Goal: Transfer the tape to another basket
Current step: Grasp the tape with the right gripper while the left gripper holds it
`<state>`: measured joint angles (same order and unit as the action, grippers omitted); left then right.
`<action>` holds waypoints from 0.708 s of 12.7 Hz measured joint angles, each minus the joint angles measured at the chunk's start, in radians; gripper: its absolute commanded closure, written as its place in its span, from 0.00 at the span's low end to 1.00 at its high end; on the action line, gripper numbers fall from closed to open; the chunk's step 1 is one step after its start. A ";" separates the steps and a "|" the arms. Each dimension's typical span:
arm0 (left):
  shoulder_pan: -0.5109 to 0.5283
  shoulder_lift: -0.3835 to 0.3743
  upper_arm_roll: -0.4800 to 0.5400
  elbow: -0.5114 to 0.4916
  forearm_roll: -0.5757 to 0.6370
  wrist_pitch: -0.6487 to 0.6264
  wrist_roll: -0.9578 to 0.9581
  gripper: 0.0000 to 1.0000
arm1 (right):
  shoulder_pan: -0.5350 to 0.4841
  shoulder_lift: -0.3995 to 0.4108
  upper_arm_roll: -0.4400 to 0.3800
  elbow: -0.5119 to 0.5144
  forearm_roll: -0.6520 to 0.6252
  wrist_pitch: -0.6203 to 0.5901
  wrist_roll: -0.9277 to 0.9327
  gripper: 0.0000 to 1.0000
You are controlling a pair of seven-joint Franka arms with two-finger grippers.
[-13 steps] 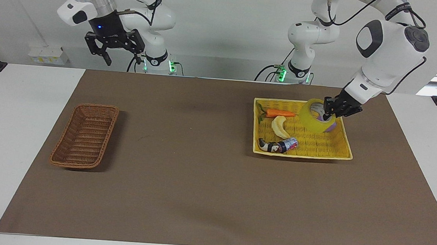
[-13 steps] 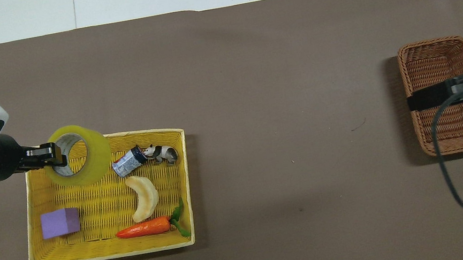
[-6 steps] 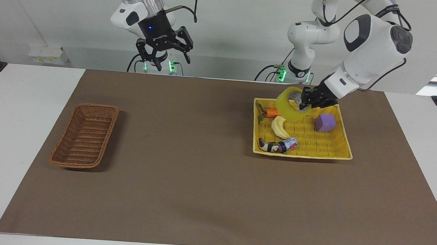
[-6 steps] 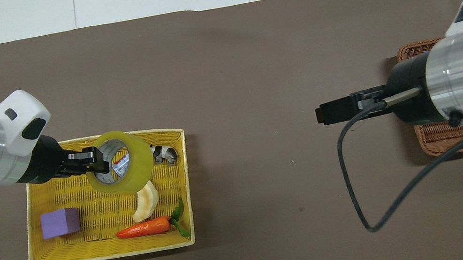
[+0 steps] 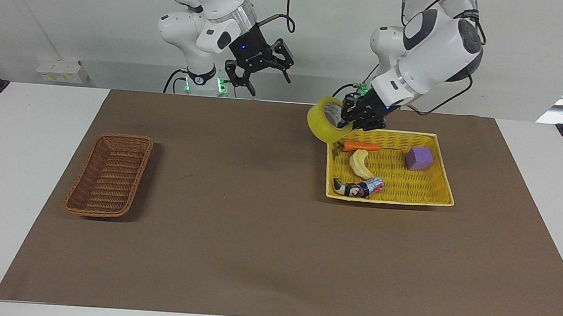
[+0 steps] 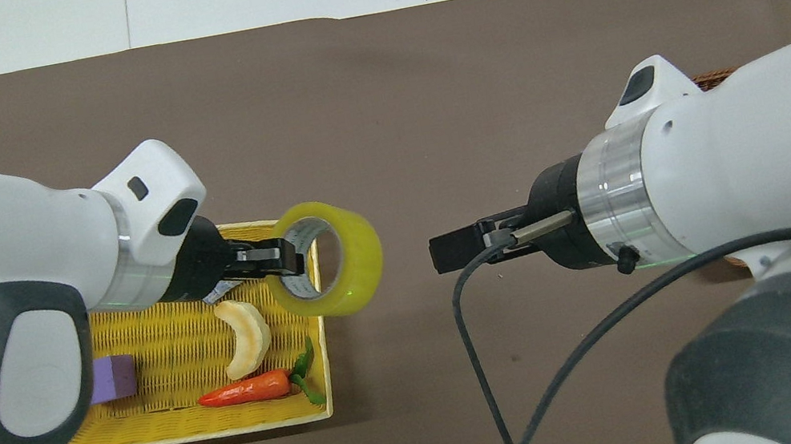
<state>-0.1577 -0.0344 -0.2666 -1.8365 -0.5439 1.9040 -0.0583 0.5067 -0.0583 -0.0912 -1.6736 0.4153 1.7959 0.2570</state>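
Observation:
The tape [image 5: 327, 126], a wide yellow roll with a grey-white core, hangs in the air from my left gripper [image 5: 349, 118], which is shut on its rim through the core. It is over the edge of the yellow tray [image 5: 439, 190] that faces the right arm's end of the table. In the overhead view the tape [image 6: 338, 266] and left gripper [image 6: 282, 261] are over that same edge. The dark-brown wicker basket [image 5: 109, 175] sits empty toward the right arm's end; the overhead view shows only a sliver of it [image 6: 713, 76]. My right gripper [image 5: 267, 83] [image 6: 451, 251] is open and raised over the mat's middle, higher than the tape.
The yellow tray [image 6: 189, 436] holds a carrot [image 5: 361, 146], a banana [image 5: 360, 164], a purple cube [image 5: 419, 158], and a small can with a toy cow [image 5: 359, 187]. A brown mat covers the table between tray and basket.
My left gripper has carried the tape from over the tray's middle to over its edge, toward the right arm. My right arm has swung from over the basket toward the middle.

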 measured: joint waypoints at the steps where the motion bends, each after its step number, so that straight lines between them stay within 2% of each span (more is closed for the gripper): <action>1: -0.038 0.000 -0.003 0.000 -0.002 0.024 -0.010 1.00 | 0.004 0.000 0.001 -0.010 0.004 0.000 0.000 0.00; 4: -0.111 -0.001 -0.009 0.001 -0.006 0.050 -0.019 1.00 | 0.030 0.000 0.004 -0.053 0.025 0.035 -0.016 0.00; 6: -0.123 -0.001 -0.015 0.001 -0.055 0.075 -0.024 1.00 | 0.029 -0.003 0.003 -0.081 0.036 0.039 -0.086 0.00; 7: -0.123 -0.001 -0.016 0.001 -0.077 0.080 -0.028 1.00 | 0.023 -0.006 0.002 -0.093 0.036 0.039 -0.122 0.13; 8: -0.123 -0.001 -0.016 0.001 -0.087 0.083 -0.036 1.00 | 0.019 -0.011 -0.001 -0.102 0.037 0.039 -0.150 0.48; 9: -0.123 -0.001 -0.016 0.002 -0.094 0.084 -0.049 1.00 | 0.016 -0.016 -0.002 -0.109 0.037 0.039 -0.163 0.75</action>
<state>-0.2808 -0.0353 -0.2825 -1.8345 -0.6379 1.9877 -0.1070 0.5230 -0.0743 -0.0934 -1.7828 0.4521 1.8344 0.0938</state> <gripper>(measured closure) 0.771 0.093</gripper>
